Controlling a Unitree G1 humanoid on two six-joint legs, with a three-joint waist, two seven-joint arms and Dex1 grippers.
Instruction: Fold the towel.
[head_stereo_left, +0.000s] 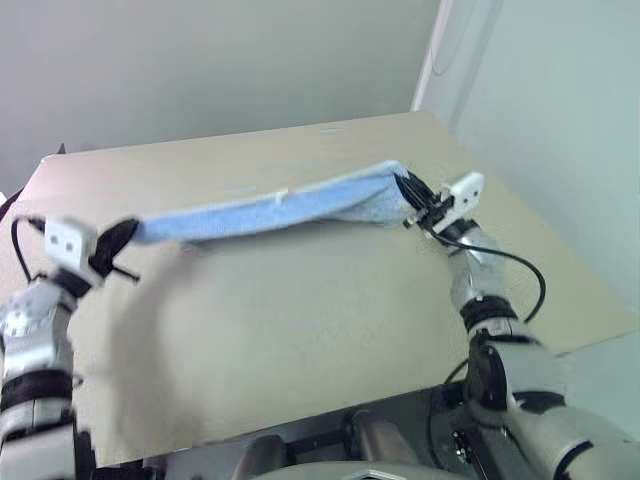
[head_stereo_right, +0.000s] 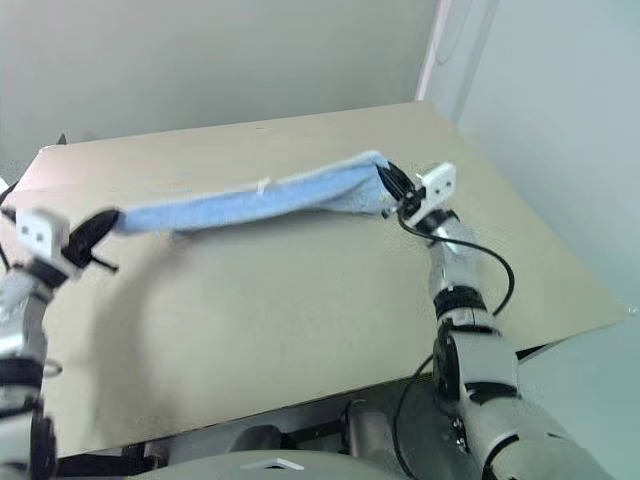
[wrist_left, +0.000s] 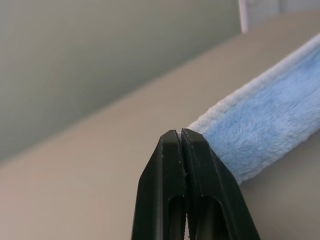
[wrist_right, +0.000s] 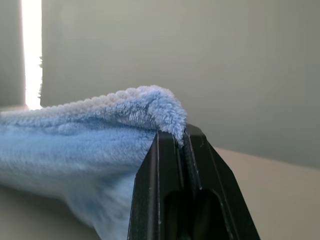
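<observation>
Towel: the light blue terry towel (head_stereo_left: 270, 213) hangs stretched in the air above the surface, strung between the two claws like a narrow band, its pale stitched edging running along the upper side. A small white loop tag (head_stereo_left: 283, 195) sticks out near the middle of that edge.
Towel's lie: the right end sits higher and farther back than the left end, so the band slopes; it bunches into folds near the right claw and casts a shadow on the surface under it.
Left claw: the left claw (head_stereo_left: 128, 236) is pinched tight on the left end of the towel; seen from its wrist, the two black fingers (wrist_left: 172, 170) are pressed together with the cloth coming out just beside their tips.
Right claw: the right claw (head_stereo_left: 405, 190) is clamped on the right corner; from its wrist, the fluffy corner curls over the closed fingers (wrist_right: 170, 165).
Surface: a plain beige surface (head_stereo_left: 300, 320), with a pale wall behind it.
</observation>
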